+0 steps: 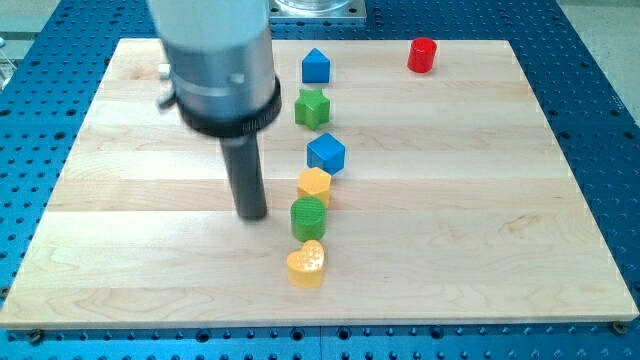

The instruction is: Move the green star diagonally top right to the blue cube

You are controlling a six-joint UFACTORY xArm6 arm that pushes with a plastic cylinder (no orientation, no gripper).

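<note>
The green star (312, 107) lies near the view's top centre, just below a blue house-shaped block (316, 66). The blue cube (326, 153) lies below the star and slightly to its right, with a small gap between them. My tip (252, 214) rests on the board to the left of the column of blocks, level with the green cylinder (308, 217) and well below and left of the star. It touches no block.
A yellow hexagonal block (314, 184) sits right under the blue cube, the green cylinder below it, and a yellow heart (306, 263) lowest. A red cylinder (422, 55) stands at the top right. The wooden board (480, 220) lies on a blue perforated table.
</note>
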